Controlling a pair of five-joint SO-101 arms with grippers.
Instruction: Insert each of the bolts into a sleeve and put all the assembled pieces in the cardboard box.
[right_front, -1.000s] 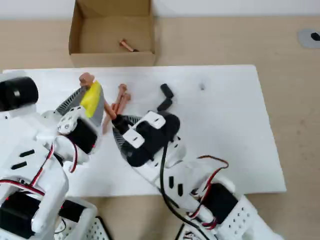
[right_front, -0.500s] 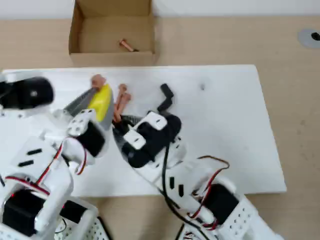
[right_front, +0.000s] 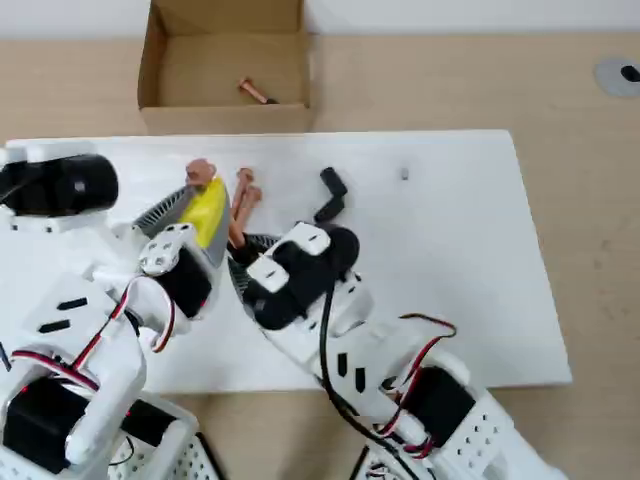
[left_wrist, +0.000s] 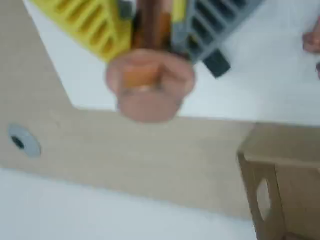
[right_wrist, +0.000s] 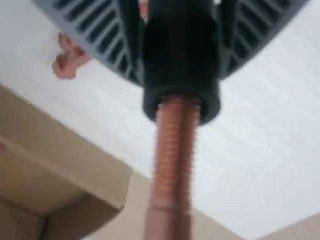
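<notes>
My left gripper, with one yellow and one grey jaw, is shut on a copper bolt, whose round head points toward the cardboard box. Close beside it, my right gripper is shut on a black sleeve. A copper bolt's threaded shaft sticks out of that sleeve. Two loose bolts lie on the white board between the grippers and the box. Two black sleeves lie just right of them. One assembled piece rests inside the box.
The box stands on the wooden table just beyond the board's far edge. A grey disc is set into the table at the far right. The right half of the board has free room.
My left arm has swung right and toward the right gripper, carrying its bolt with it. The right arm has barely moved.
</notes>
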